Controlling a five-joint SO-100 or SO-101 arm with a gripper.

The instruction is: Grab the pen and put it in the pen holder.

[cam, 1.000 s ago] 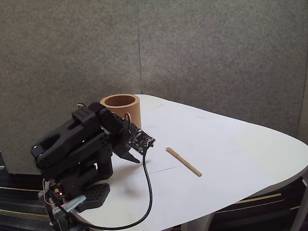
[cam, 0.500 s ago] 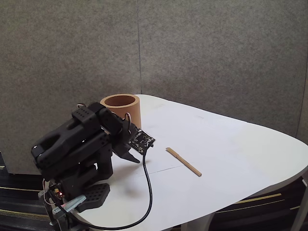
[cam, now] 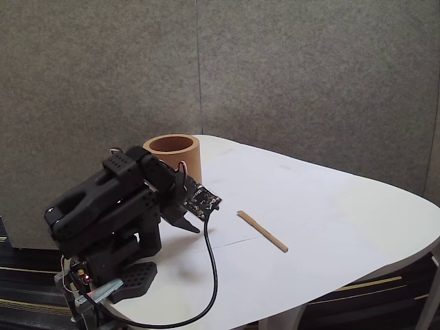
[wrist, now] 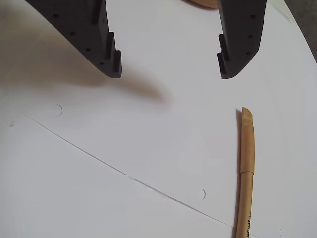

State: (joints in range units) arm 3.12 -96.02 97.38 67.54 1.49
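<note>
Going left to right in the fixed view: the arm (cam: 110, 206) sat folded low at the worktop's (cam: 330, 206) left edge, all matte black plastic with chunky blocky links, and a black cable (cam: 210, 275) looped off it over the front of the surface. Just behind it stood the holder (cam: 172, 157), a wide brown cardboard-looking cylinder with a thick rim, open at the top and looking empty as far as the angle showed. The end effector (cam: 184, 221) pointed down at the worktop, just right of the arm's body. Further right, well apart from the holder, the pen (cam: 262, 231) lay flat on the smooth white top, a thin tan stick lying diagonally.

In the wrist view the end effector (wrist: 168, 69) was partly open with nothing in it, two dark stepped fingertips (wrist: 111, 62) hanging above the bare surface. The pen (wrist: 245, 173) sat off to the lower right there, papery and matte, with a slanted tip and a seam partway down.

So this looked like the very start: reach not yet made, pen untouched. The next move probably called for swinging right and down to straddle the pen across its narrow width before closing.
</note>
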